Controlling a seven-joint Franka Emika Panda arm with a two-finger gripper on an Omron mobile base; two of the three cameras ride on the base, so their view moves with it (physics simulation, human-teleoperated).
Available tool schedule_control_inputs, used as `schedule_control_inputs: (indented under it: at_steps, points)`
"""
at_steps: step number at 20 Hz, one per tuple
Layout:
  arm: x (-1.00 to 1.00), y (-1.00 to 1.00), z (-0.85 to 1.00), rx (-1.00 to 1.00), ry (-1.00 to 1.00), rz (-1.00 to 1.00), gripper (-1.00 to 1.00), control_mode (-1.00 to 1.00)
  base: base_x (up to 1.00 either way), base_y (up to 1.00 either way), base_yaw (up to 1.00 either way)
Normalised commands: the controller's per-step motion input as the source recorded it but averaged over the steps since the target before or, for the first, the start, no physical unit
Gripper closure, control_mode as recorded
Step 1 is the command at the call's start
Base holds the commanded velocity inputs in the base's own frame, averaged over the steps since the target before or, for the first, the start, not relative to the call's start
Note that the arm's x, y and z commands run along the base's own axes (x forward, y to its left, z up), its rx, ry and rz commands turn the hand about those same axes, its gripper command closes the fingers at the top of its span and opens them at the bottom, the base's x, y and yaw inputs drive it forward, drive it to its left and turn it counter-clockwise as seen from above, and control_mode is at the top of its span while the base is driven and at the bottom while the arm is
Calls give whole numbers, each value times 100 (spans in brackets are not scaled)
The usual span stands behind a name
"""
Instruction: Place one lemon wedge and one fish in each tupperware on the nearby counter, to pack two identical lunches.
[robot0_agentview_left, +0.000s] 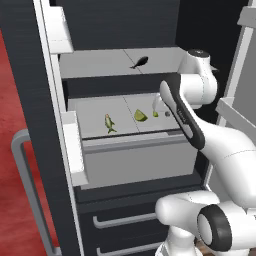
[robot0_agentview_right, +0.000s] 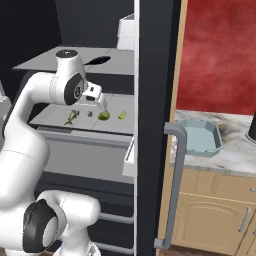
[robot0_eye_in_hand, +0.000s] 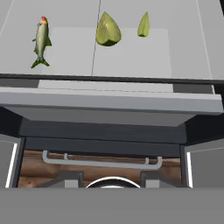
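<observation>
I see the grey middle fridge shelf (robot0_eye_in_hand: 183, 48) carrying a green fish (robot0_eye_in_hand: 41, 41) at its left, then a big lemon wedge (robot0_eye_in_hand: 107, 30), and just beside it a thin lemon wedge (robot0_eye_in_hand: 143, 24). On the upper shelf (robot0_agentview_left: 100, 62) lies a dark fish (robot0_agentview_left: 140, 62).

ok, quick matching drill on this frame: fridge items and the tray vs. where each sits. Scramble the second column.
Things:
1. dark fish
2. green fish
3. lemon wedges
4. pale blue tupperware

Places:
A. marbled counter, outside the fridge
B. upper fridge shelf
C. lower shelf, right part in the left base view
D. lower shelf, left part in the left base view

Pairs: 1-B, 2-D, 3-C, 4-A
</observation>
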Motion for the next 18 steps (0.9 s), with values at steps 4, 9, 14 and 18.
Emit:
schedule_control_inputs:
  at_steps: [4,9,14,18]
  points:
    - [0,0,0,0,0,0,-100,-100,0,0,0]
    - [-18,-11,0,0,-3,0,-100,-100,0,0,0]
    - [-25,-23,-1,0,0,-1,-100,-100,0,0,0]
    - [-5,-16,-38,-4,-5,-21,-100,-100,0,0,0]
